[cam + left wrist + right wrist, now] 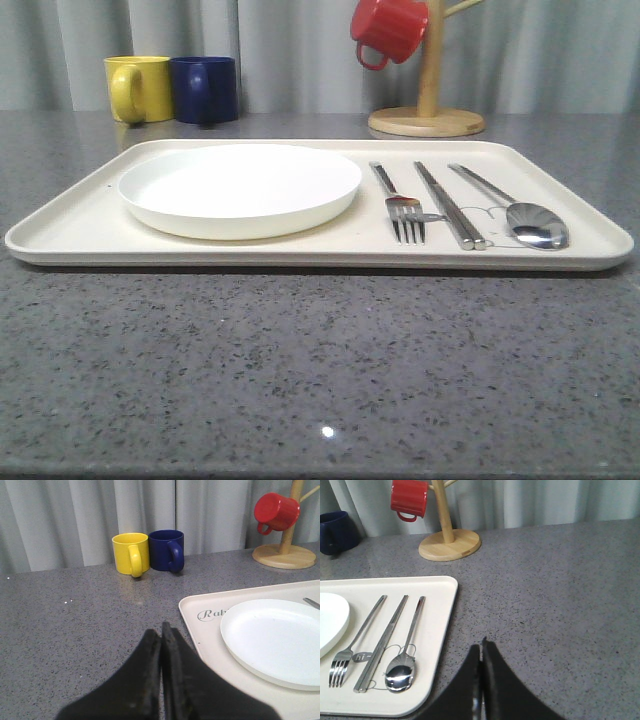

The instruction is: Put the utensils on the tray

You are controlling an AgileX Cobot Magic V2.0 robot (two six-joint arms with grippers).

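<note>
Left end effector (161, 630) closed, empty; right end effector (481, 647) apparently likewise.

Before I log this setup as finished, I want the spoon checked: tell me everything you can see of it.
The spoon is shiny, steel-looking, with a long slim handle and an oval bowl that mirrors its surroundings. It lies flat on the cream tray, at the right end of the cutlery row, beside the chopsticks and apart from them. Its bowl points toward the tray's near edge, its handle toward the back, slightly angled. The bowl rests over the tray's grey line drawing. No jaws touch it.
</note>
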